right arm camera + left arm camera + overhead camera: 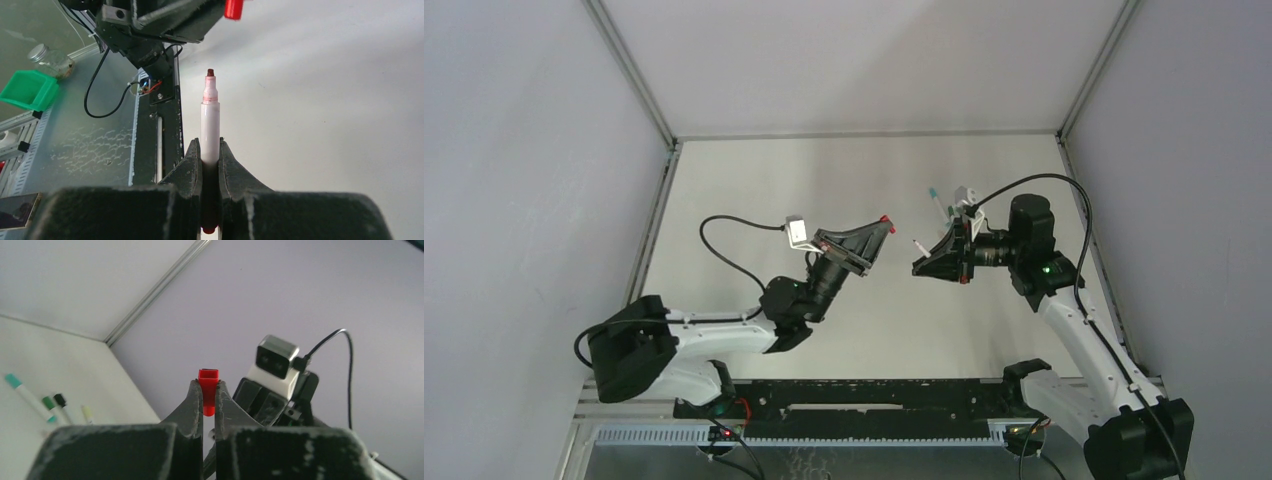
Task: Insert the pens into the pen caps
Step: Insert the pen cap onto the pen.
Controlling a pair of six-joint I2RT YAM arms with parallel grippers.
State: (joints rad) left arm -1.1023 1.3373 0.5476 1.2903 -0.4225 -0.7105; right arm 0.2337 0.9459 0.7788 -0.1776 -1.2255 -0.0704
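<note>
My left gripper [883, 226] is shut on a small red pen cap [208, 390], which pokes out past the fingertips with its open end facing away. My right gripper [210, 147] is shut on a white-barrelled pen [210, 125]; its dark red tip [210, 73] points toward the left arm. In the right wrist view the red cap [233, 8] hangs above and slightly right of the pen tip, with a gap between them. Both grippers [921, 264] are raised over the middle of the table, facing each other.
Several other pens with teal [30, 396], green [48, 403], black [60, 400] and yellowish [87, 414] ends lie together at the table's back right [938, 203]. A green bin [29, 89] and a glass jar [50, 60] sit beyond the near edge. Grey walls enclose the table.
</note>
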